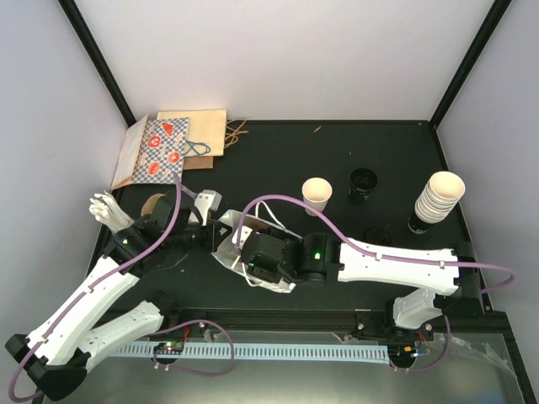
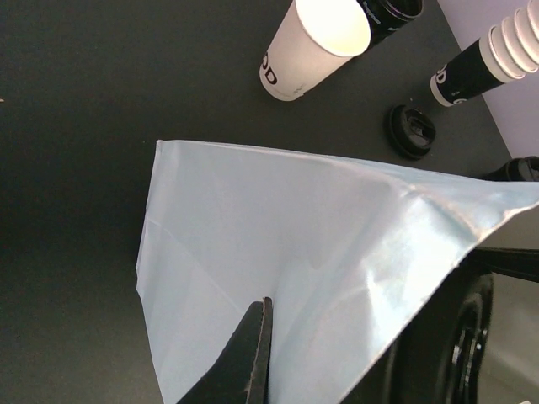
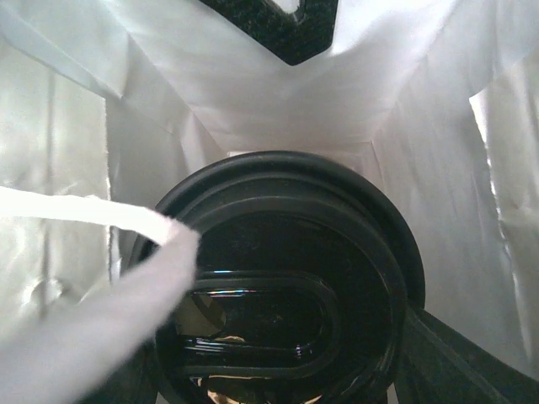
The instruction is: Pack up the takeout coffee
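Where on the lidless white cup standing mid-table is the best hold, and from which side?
Grip the lidless cup around its side wall below the rim, coming in level, probably from the near-left. It stands upright and open, so a rim pinch would likely crush it, and the black cup sits on its other side.

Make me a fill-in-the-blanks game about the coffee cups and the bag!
1. The coffee cup inside the paper bag wears a ____ lid.
2. The white cup standing alone on the table has no ____.
3. The spare cups near the right wall are piled in one ____.
Missing words: black; lid; stack.
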You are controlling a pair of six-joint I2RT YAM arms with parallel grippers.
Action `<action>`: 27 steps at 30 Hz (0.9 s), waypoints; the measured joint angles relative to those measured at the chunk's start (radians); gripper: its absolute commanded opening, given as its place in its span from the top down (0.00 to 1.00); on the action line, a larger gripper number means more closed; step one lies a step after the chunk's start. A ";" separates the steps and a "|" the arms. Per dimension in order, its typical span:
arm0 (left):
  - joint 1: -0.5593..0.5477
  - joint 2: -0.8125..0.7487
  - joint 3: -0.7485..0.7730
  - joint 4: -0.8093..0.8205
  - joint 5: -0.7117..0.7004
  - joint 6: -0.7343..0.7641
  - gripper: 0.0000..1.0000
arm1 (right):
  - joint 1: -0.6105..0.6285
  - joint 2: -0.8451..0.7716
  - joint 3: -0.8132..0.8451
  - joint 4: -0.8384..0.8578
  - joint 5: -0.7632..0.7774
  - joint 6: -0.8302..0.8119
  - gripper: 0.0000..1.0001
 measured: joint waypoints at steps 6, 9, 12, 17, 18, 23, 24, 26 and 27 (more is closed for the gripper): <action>0.000 -0.005 -0.005 0.000 0.003 0.000 0.98 | -0.013 0.032 0.000 0.005 0.000 0.000 0.54; 0.000 -0.014 -0.014 0.002 0.004 0.000 0.98 | -0.019 0.034 0.000 0.010 -0.007 0.000 0.54; 0.000 -0.020 -0.020 0.002 0.007 -0.001 0.98 | -0.027 0.034 0.000 0.025 -0.025 0.000 0.54; 0.000 -0.024 -0.024 0.005 0.012 -0.001 0.98 | -0.045 0.040 0.000 0.043 -0.043 0.000 0.55; 0.000 -0.024 -0.024 0.005 0.014 -0.001 0.98 | -0.047 0.045 0.000 0.046 -0.044 -0.001 0.55; 0.000 -0.024 -0.025 0.009 0.024 -0.001 0.98 | -0.050 0.075 0.000 0.061 -0.048 -0.013 0.55; 0.000 -0.024 -0.025 0.009 0.027 -0.001 0.98 | -0.050 0.080 0.000 0.064 -0.048 -0.016 0.55; 0.000 -0.024 -0.027 0.010 0.031 -0.002 0.98 | -0.050 0.089 0.000 0.068 -0.048 -0.019 0.55; 0.000 -0.025 -0.028 0.011 0.032 -0.003 0.98 | -0.050 0.095 0.000 0.071 -0.048 -0.021 0.55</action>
